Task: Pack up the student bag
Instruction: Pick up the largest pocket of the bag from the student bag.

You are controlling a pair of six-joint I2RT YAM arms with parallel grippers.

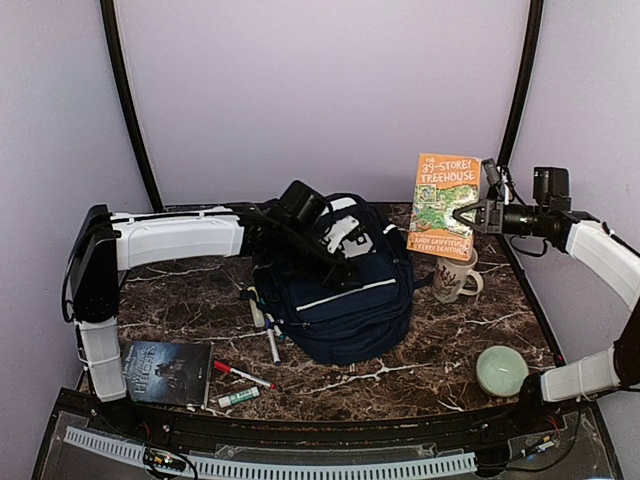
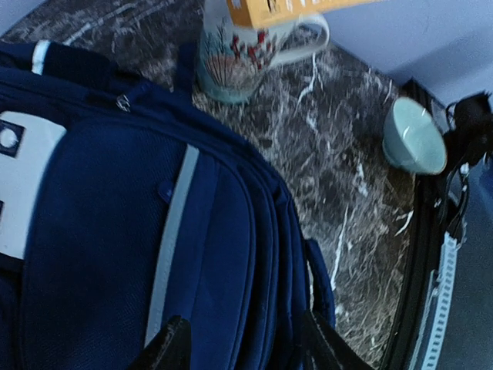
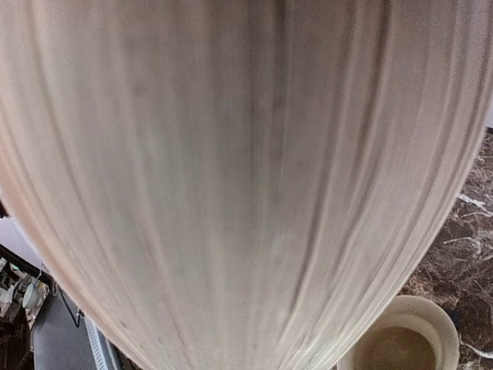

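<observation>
Top view: the student bag (image 1: 345, 300) lies mid-table with no opening visible. The left gripper (image 1: 340, 255) is over it. The right gripper (image 1: 468, 215) clamps the orange book (image 1: 441, 200) above the mug (image 1: 455, 277). The dark book (image 1: 165, 372) and markers (image 1: 243, 378) lie unpacked.
Left wrist: fingers (image 2: 166, 348) spread and empty over the bag.
Right wrist: blurred page edges, jaws unseen.
Packing looks barely begun.
</observation>
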